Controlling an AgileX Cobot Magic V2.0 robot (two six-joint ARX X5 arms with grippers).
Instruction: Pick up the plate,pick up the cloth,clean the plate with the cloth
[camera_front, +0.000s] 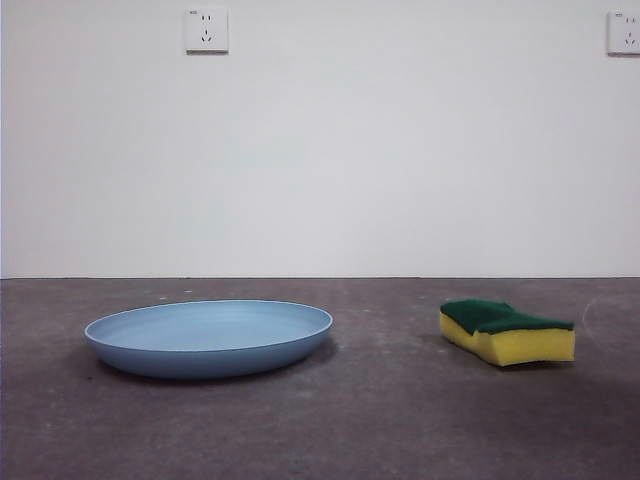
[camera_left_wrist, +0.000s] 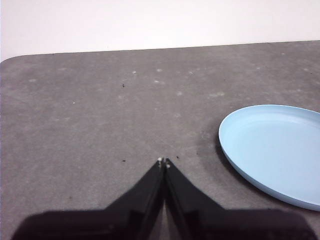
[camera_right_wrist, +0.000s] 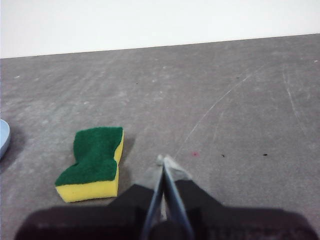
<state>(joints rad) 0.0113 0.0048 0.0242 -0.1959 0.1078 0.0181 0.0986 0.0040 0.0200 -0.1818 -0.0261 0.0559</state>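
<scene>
Nearest, the left gripper (camera_left_wrist: 164, 161) and right gripper (camera_right_wrist: 165, 161) wait with jaws pressed together, holding nothing, while farther out the plate (camera_front: 208, 338), probably stiff and slippery, best pinched at its rim, lies well apart from the cloth (camera_front: 507, 331), seemingly light and squashy, graspable across its pinched sides.

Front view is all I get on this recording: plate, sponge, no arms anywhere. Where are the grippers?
Observer: The left gripper hangs over bare table beside the plate, jaws shut and empty.
Operator: And the right one?
Observer: The right gripper is next to the sponge, not touching it, jaws shut too.
Operator: Is the sponge's green face up?
Observer: Yes, green on top, yellow below, lying flat on the table.
</scene>
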